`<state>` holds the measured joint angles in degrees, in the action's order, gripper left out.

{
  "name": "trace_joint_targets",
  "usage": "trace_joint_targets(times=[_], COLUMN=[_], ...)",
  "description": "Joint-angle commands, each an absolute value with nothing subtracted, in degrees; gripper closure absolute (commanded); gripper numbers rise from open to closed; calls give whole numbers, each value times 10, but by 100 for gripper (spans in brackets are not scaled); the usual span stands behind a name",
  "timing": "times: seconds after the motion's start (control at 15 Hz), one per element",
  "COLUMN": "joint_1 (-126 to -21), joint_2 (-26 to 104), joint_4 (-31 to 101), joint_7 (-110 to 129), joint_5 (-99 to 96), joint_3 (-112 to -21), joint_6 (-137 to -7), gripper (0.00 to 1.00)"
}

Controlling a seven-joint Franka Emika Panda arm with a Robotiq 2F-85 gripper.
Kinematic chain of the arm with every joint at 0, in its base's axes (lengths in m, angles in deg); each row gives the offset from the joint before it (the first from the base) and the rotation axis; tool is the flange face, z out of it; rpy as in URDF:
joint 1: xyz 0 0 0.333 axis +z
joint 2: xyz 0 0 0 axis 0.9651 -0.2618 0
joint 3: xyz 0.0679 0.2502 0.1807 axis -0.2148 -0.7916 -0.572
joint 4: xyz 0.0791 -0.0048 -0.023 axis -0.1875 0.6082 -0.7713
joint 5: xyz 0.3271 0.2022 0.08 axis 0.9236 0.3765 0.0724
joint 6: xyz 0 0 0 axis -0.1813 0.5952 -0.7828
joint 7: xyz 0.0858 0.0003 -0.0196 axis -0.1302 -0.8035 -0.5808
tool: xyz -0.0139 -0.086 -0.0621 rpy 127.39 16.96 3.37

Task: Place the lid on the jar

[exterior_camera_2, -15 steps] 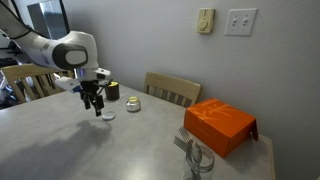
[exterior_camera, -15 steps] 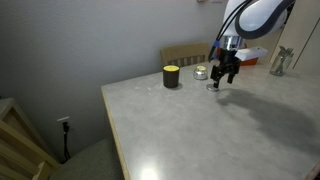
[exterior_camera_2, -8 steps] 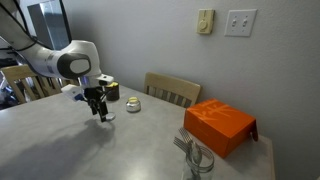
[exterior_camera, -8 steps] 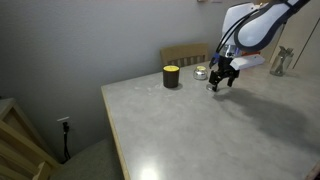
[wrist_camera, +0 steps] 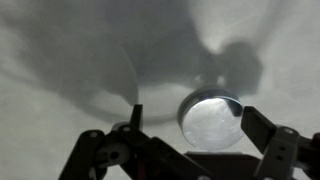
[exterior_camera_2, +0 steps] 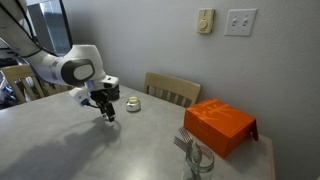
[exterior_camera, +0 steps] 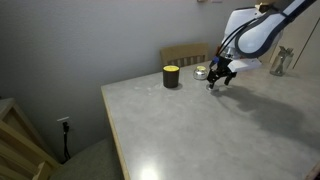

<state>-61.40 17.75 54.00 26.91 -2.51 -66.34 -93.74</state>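
Observation:
The lid (wrist_camera: 212, 120), a flat round silvery disc, lies on the grey table between my fingers in the wrist view, closer to the right finger (wrist_camera: 256, 126) than the left. My gripper (wrist_camera: 195, 124) is open around it, low over the table. In both exterior views the gripper (exterior_camera: 216, 82) (exterior_camera_2: 107, 113) sits just beside the small silvery jar (exterior_camera: 201, 72) (exterior_camera_2: 133, 104), which stands open near the table's far edge. The lid itself is partly hidden behind the fingers in the exterior views.
A black cup with a yellow top (exterior_camera: 171, 76) (exterior_camera_2: 112, 91) stands next to the jar. A wooden chair (exterior_camera_2: 172, 88) is behind the table. An orange box (exterior_camera_2: 219, 124) and a glass holding forks (exterior_camera_2: 195, 158) are on the table's other end.
My gripper has moved down and a little toward the jar, coming to straddle the lid on the table. The jar and cup have not moved.

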Motion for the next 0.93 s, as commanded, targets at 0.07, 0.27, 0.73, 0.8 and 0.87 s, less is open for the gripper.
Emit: trace_joint_targets(times=[0.07, 0.27, 0.73, 0.8, 0.87], joint_1=[-600, -591, -592, -590, -589], joint_2=[176, 173, 154, 150, 148], joint_4=[534, 522, 488, 484, 480], joint_7=[271, 274, 259, 257, 256], joint_5=[-30, -38, -34, -35, -36], joint_3=[-649, -641, -647, -648, -648], joint_6=[-928, -919, -911, -907, -904], gripper=[0, 0, 0, 0, 0])
